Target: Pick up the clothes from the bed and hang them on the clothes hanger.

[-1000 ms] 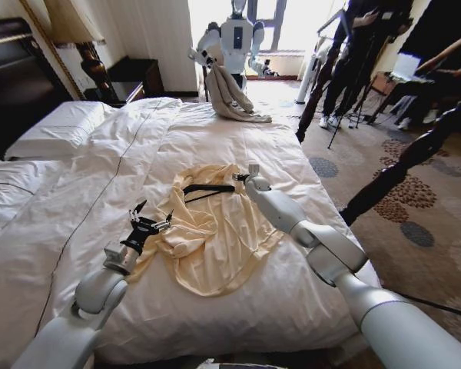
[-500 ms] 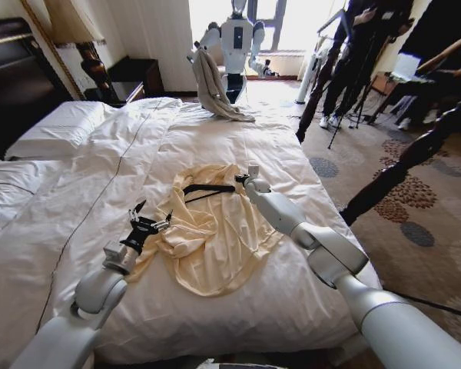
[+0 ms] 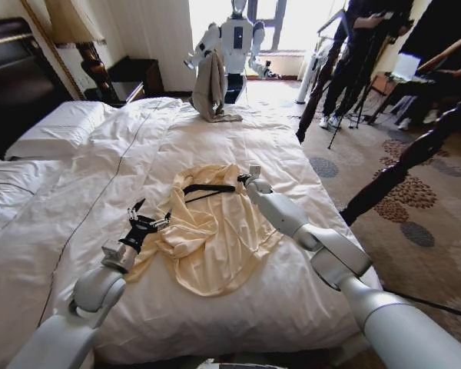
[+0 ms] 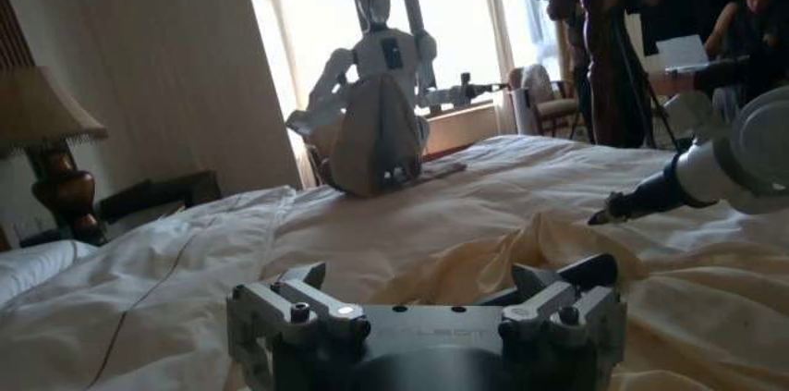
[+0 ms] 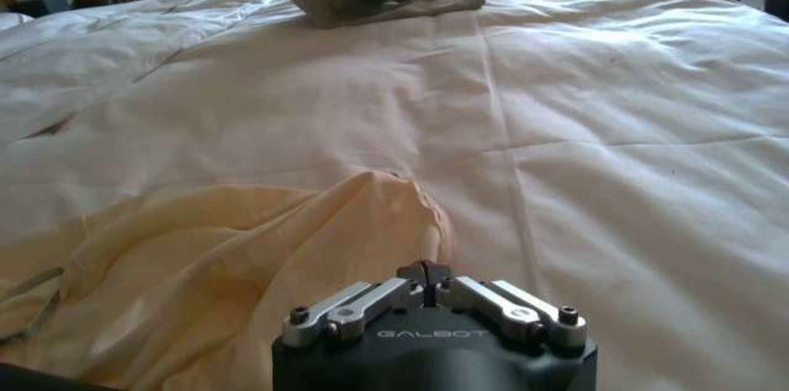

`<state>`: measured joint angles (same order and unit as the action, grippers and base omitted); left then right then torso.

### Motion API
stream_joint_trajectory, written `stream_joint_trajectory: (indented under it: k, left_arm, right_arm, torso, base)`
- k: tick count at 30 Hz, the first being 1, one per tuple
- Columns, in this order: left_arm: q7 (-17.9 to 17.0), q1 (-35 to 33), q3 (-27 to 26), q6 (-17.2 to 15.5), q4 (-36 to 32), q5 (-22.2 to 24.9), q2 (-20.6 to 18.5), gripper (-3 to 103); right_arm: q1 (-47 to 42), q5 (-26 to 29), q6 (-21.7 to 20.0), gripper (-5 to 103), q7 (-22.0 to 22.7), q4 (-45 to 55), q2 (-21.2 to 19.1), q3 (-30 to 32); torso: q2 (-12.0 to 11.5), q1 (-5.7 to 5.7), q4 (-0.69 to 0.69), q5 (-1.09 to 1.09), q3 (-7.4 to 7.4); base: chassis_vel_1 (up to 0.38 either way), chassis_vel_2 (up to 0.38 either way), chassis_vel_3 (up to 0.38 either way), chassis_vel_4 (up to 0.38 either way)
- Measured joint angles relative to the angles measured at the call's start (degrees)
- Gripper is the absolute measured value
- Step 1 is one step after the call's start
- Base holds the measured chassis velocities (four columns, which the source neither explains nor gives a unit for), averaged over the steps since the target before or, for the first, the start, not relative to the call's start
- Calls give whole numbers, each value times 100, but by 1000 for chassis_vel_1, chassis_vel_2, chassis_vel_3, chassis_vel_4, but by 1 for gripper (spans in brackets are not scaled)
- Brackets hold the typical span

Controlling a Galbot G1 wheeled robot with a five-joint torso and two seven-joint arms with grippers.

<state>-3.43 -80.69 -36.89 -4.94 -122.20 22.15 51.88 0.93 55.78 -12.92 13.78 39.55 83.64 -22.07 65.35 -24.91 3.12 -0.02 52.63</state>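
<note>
We see the thin, pale-yellow, wrinkled long-sleeved garment (image 3: 207, 231) lying crumpled near the middle of the wide bed with its puffy white quilted duvet (image 3: 238, 138). A thin black clothes hanger (image 3: 207, 190) lies on the garment's upper part, toward the collar. We judge the cloth to be light, limp and easily bunched: it will sag from any single point of hold and may slide off the smooth hanger arms, so a pinch at a shoulder or at the collar edge seems the soundest place to take it.

The left gripper (image 3: 147, 223) rests at the garment's left edge with its fingers spread apart; in the left wrist view the open fingers (image 4: 302, 289) frame a fold of yellow cloth just beyond them, and we cannot tell whether they touch it.

The right gripper (image 3: 246, 180) sits at the hanger's right end, just beside the garment's upper right border. In the right wrist view its jaws stand pressed together with nothing visible between them, a raised peak of yellow cloth (image 5: 382, 201) just ahead.
</note>
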Motion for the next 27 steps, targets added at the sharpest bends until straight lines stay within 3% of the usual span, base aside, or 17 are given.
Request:
stream_joint_trajectory:
  k: [4, 10, 17, 22, 24, 27]
  left_arm:
    - [0, -5, 12, 0, 5, 0, 8, 100]
    - [2, -37, 13, 2, 5, -9, 31, 100]
    - [12, -48, 22, -6, -9, -36, 28, 100]
    - [28, -87, 28, -5, -20, -58, 33, 100]
    - [29, -90, 28, -4, -21, -61, 33, 100]
    - [35, -76, 32, -5, -27, -62, 20, 100]
  right_arm:
    - [-97, -1, -170, -5, 349, 315, -111, -22]
    - [-147, -33, -283, -4, 528, 470, -267, -46]
    - [-92, -91, -234, 8, -121, 177, -231, -12]
    - [-111, -76, -163, 28, -491, 168, -238, -27]
    - [-112, -99, -162, 33, -521, 200, -251, -40]
    - [-108, -166, -200, 49, -519, 319, -282, -72]
  torso:
    - [0, 0, -1, 0, 0]
    - [0, 0, 1, 0, 0]
    - [0, 0, -1, 0, 0]
    - [0, 0, -1, 0, 0]
    - [0, 0, -1, 0, 0]
    - [0, 0, 0, 0, 0]
  base:
    - [0, 0, 0, 0]
    - [0, 0, 0, 0]
    - [0, 0, 0, 0]
    - [0, 0, 0, 0]
    - [0, 0, 0, 0]
    - [0, 0, 0, 0]
